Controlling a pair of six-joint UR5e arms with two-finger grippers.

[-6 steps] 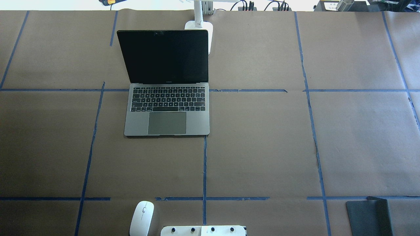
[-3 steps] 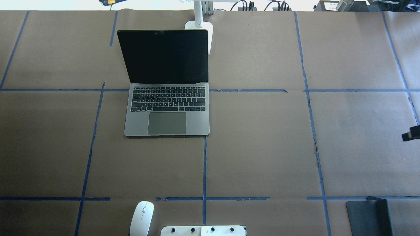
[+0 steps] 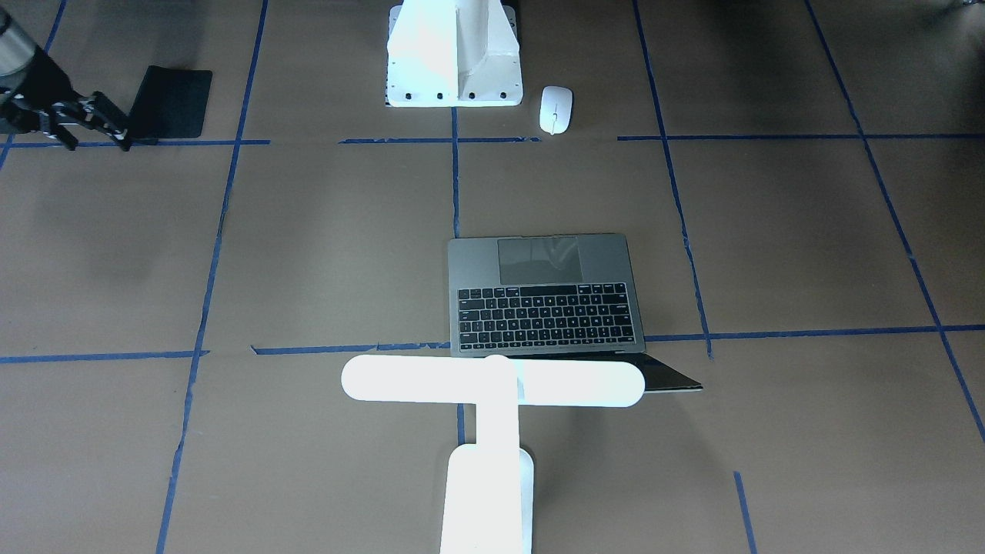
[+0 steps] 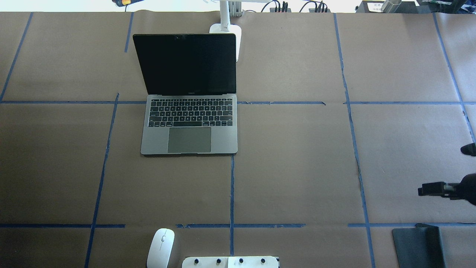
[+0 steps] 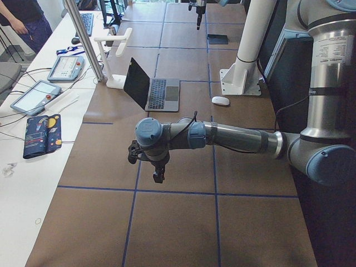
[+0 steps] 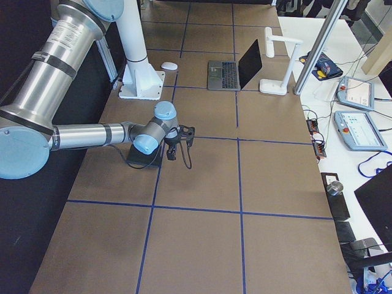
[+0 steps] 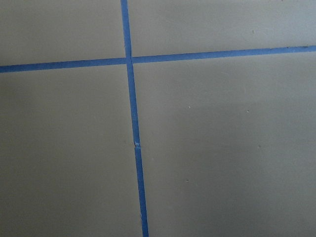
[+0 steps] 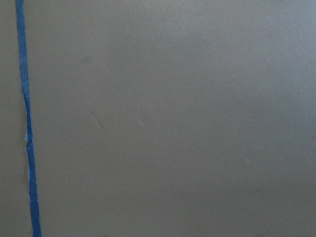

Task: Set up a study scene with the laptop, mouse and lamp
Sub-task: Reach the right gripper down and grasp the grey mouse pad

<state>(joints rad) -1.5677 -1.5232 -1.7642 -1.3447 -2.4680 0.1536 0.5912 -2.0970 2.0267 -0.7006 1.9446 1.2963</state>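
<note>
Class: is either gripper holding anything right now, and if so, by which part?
Nothing is held. The right gripper is open and empty; the left gripper carries nothing visible. The laptop, mouse and lamp sit untouched.

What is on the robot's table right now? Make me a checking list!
Surface: brown paper table, blue tape grid.
Job's things: laptop open; lamp behind it; mouse near white pedestal.
Also for the job: black mouse pad.
Grippers: right gripper open, empty; left gripper over bare paper, open, empty.
Cables: black cables at far edge.
Surroundings: control tablets on side table; person.
</note>
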